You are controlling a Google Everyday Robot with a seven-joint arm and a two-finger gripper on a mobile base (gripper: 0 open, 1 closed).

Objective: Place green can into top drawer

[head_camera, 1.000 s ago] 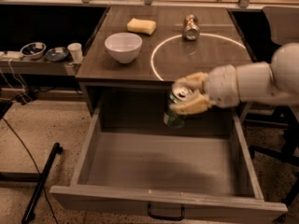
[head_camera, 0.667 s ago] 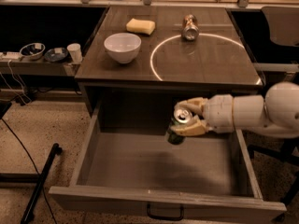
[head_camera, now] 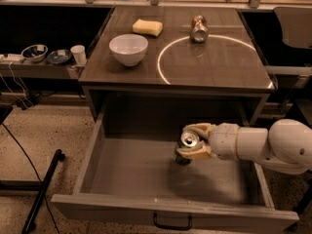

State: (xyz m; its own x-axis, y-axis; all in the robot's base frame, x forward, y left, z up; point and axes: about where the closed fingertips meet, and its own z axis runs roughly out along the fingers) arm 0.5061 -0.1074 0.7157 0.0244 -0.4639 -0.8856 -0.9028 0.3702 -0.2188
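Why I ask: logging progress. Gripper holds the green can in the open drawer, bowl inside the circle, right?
No: the camera view shows the bowl left of the circle, outside it. The gripper is releasing the green can in the open drawer.

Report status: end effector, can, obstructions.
End effector opening around green can, low inside open top drawer. Being released. Bowl, sponge, other can on tabletop, out of path.

Table [head_camera: 229, 67] w/ a white bowl [head_camera: 128, 48] near the front L. A yellow sponge [head_camera: 147, 27] sits behind it. A brown-silver can [head_camera: 198, 28] lies on its side at the back edge of a white ring [head_camera: 163, 65]. Low shelf [head_camera: 34, 68] far L w/ 2 small dishes [head_camera: 34, 52] & a white cup [head_camera: 78, 54]. Black pole [head_camera: 41, 191] on the speckled floor [head_camera: 53, 130].
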